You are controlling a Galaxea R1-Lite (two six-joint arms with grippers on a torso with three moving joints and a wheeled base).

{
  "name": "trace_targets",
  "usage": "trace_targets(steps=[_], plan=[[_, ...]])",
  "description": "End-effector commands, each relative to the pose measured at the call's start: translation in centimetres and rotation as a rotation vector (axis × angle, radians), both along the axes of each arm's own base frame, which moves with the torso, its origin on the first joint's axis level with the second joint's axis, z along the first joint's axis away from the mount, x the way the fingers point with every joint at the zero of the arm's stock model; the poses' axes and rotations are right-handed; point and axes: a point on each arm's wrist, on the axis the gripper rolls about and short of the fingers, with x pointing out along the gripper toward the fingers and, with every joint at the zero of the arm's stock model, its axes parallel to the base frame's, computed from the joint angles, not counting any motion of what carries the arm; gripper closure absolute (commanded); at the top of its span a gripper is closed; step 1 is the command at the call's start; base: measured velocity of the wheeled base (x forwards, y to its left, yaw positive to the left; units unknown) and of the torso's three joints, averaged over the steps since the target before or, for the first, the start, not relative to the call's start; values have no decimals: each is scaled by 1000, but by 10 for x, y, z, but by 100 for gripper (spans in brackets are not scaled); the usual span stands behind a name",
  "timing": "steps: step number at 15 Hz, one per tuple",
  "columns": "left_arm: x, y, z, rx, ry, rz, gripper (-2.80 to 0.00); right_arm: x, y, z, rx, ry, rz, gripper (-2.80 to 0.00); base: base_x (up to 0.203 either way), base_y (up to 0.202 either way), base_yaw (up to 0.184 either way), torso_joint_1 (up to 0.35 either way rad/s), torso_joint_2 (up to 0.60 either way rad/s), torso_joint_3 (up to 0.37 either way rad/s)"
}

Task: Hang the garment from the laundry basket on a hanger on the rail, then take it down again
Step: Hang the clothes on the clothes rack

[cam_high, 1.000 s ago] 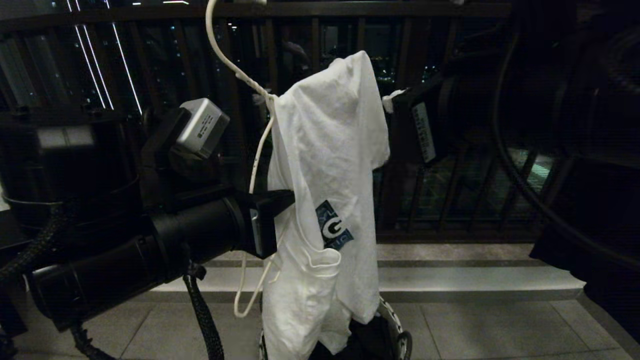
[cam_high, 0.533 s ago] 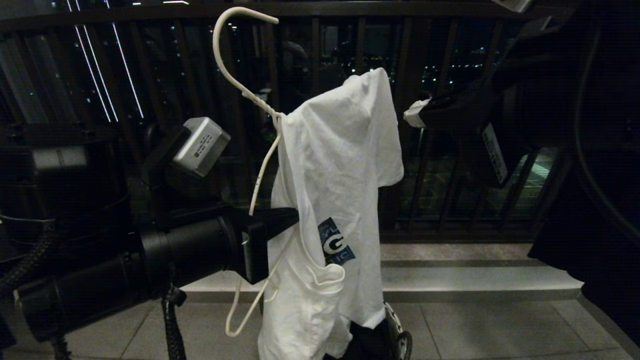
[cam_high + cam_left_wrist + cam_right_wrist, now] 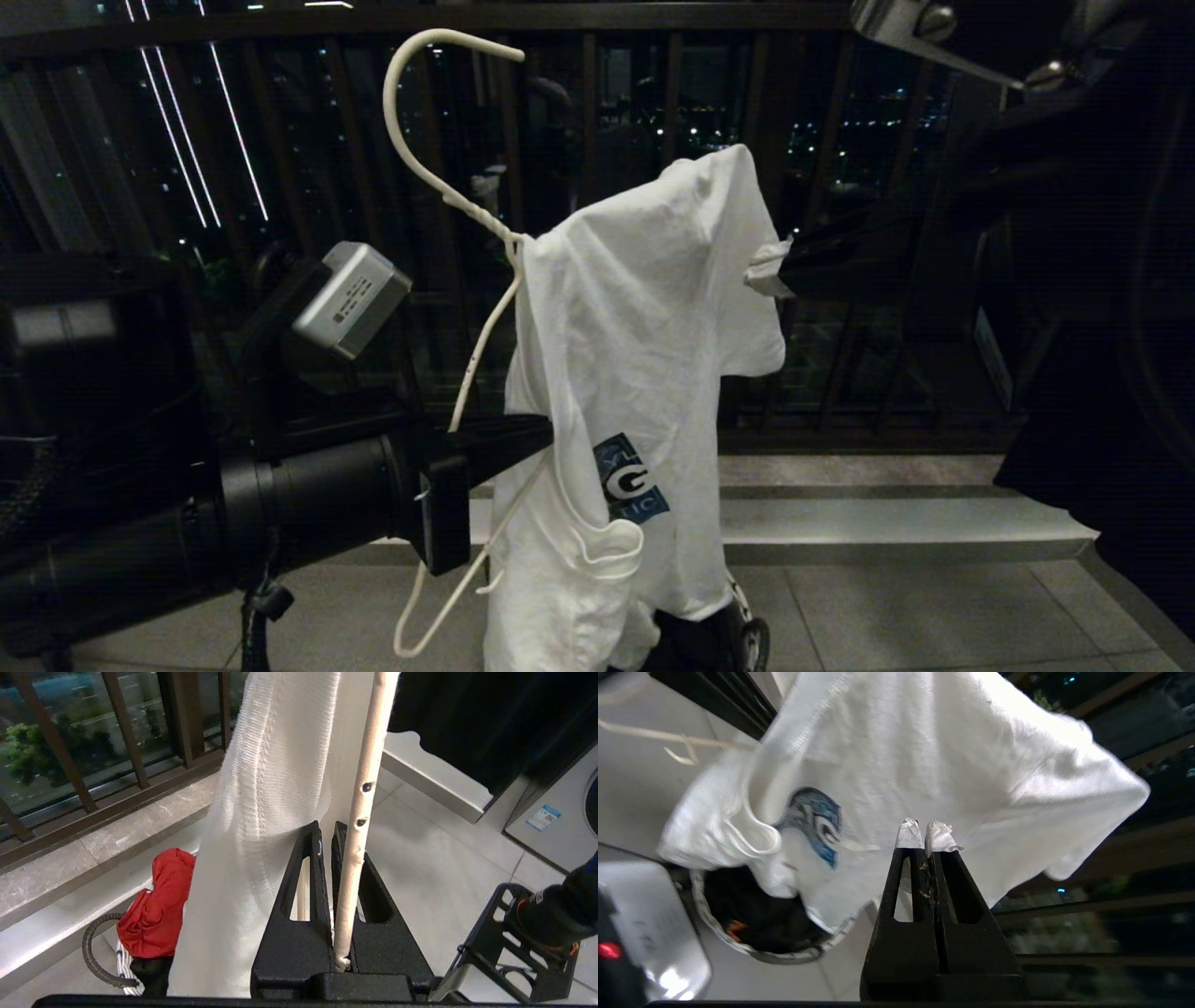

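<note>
The white T-shirt garment (image 3: 644,355) with its blue logo hangs bunched over one side of the thin white wire hanger (image 3: 411,140), whose hook is free in the air. My left gripper (image 3: 546,431) is shut on the hanger's wire (image 3: 362,812), beside the hanging cloth (image 3: 261,788). My right gripper (image 3: 767,271), with white-taped tips, is shut and empty, right at the garment's sleeve edge (image 3: 924,756). Under the garment stands the laundry basket (image 3: 747,635), its patterned rim (image 3: 752,947) around dark clothes. The rail is out of view.
The dark barred balcony railing (image 3: 653,93) runs behind, with a stone step (image 3: 887,523) below it. A black garment (image 3: 1102,467) hangs at the right. A red cloth (image 3: 156,905) lies on the basket. A washing machine (image 3: 551,812) stands to the side.
The hanger with the garment has come down, so its hook now shows whole. My left gripper sank with it. My right gripper dropped and turned, ending at the sleeve edge.
</note>
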Motion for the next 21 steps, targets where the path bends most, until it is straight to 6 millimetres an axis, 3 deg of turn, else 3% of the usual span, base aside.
trace_targets(steps=[1,6,12,13,17,21], plan=[[-4,2,-2,8,-12,-34,0,3,3,-3,-59,-27,23,0,0,0,0,0,0,0],[-12,7,-1,-2,-21,-96,0,7,8,-3,-155,-103,67,0,0,0,0,0,0,0],[-13,7,-3,-2,-13,-134,0,4,4,6,-149,-153,75,0,0,0,0,0,0,0],[-13,7,-3,-1,-11,-136,0,1,1,8,-154,-166,80,-280,0,0,0,0,0,0],[-15,6,-5,5,-3,-145,0,-1,-2,11,-161,-184,88,-280,0,0,0,0,0,0],[-30,10,-4,64,9,-230,0,4,4,7,-201,-198,105,-280,0,0,0,0,0,0]])
